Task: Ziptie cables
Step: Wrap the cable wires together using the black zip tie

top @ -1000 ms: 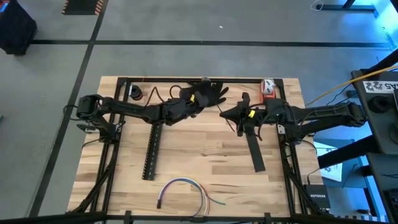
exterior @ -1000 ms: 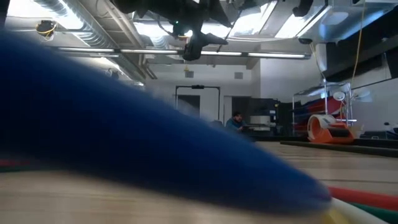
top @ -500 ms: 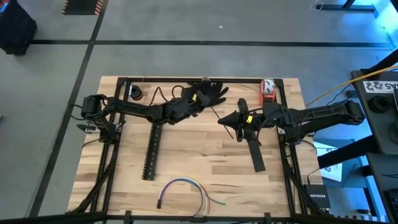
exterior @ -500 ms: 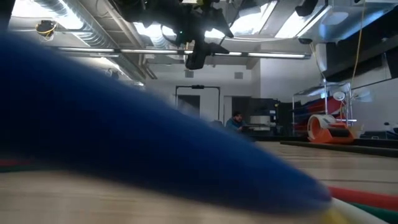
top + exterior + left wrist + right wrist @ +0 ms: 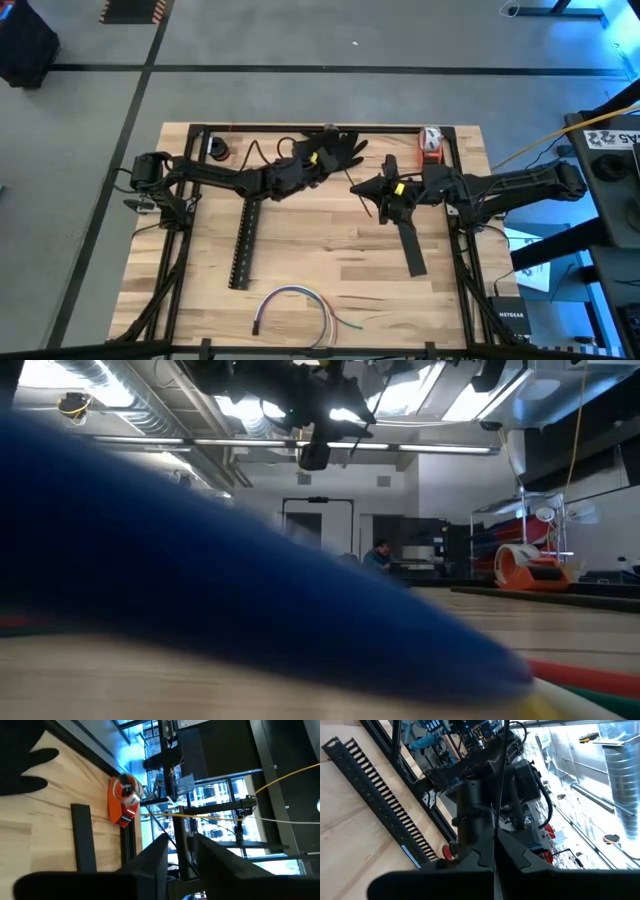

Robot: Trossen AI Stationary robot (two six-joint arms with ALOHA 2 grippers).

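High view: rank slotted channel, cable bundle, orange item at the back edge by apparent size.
1. Slotted channel, the longest by its length.
2. Cables, a curled loop; wider than the channel, so the top two are close.
3. Orange item, clearly the smallest.

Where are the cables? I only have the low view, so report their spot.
Observer: The bundle of thin white, blue-purple and dark wires lies curled on the light wooden table, by the edge at the bottom of the high view, apart from both arms.
Operator: Report the right claw.
Observer: The right claw is shut on a thin straight dark strip, above mid-table.
Operator: Now the left one.
Observer: The left claw faces it, and that strip appears to pass between its fingers.
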